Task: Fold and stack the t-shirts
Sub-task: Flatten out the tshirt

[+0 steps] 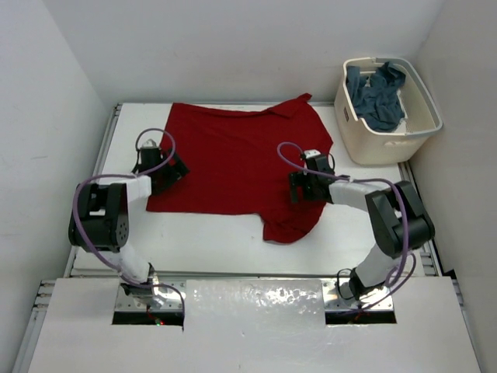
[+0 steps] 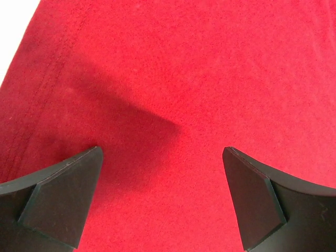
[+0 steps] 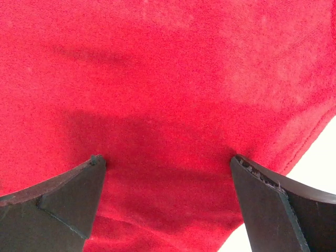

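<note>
The red t-shirt [image 1: 233, 159] lies spread on the white table, its lower right part bunched towards the front. My left gripper [image 1: 165, 172] is open over the shirt's left edge; red cloth [image 2: 173, 79] fills its view between the spread fingers [image 2: 63, 194]. My right gripper [image 1: 304, 185] is open over the shirt's right part; red cloth [image 3: 168, 79] with a hem shows between its fingers [image 3: 268, 205]. The slate blue-grey t-shirt [image 1: 378, 95] lies crumpled in the basket. The white t-shirt is not clearly visible.
The cream laundry basket [image 1: 388, 140] stands at the back right corner of the table. White walls close in at the back and both sides. The table's bare white surface [image 1: 202, 241] lies in front of the shirt.
</note>
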Tool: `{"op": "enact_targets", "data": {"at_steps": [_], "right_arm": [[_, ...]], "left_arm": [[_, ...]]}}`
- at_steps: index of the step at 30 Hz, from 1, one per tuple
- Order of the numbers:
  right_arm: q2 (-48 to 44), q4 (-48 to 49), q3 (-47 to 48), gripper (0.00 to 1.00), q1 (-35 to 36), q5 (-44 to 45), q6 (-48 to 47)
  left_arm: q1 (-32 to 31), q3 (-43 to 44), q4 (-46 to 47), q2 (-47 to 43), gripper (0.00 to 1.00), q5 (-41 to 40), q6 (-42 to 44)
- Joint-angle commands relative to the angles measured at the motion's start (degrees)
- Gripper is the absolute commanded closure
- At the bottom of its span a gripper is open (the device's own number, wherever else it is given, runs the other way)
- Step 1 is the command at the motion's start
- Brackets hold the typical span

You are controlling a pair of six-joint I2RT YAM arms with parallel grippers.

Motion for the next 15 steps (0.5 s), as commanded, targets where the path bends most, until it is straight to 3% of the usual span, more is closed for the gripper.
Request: {"op": "enact_targets", "data": {"at_steps": [1,5,10,13,15], "right_arm": [[-4.16,-3.82,-6.68,0.01,0.00,0.37,3.46],[-9.87,-3.03,-10.82,0.01,0.00,0.19,4.16],[-16.46,-9.86,-5.65,0.01,1.67,3.97,-2.16],[-23.03,-15.06,-3.35,0.01,6.84,7.04,-5.06],[-26.30,-18.30,-3.79,0.01,10.54,3.73,-5.86]], "left_arm": [[-0.07,-6.96,-8.01,-3.31,0.00,-1.51,-1.28],[-0.16,-9.34,-12.31,-8.67,0.00,-5.82,-1.10],[-2.27,-7.94,-14.24,-18.42,0.00,-4.77,-3.30],[-3.15,-3.55,-19.59,-23.61,0.00,-7.30,-4.62],[-3.15,-0.30,-24.78,-27.29,0.00,-10.64,-5.93]]}}
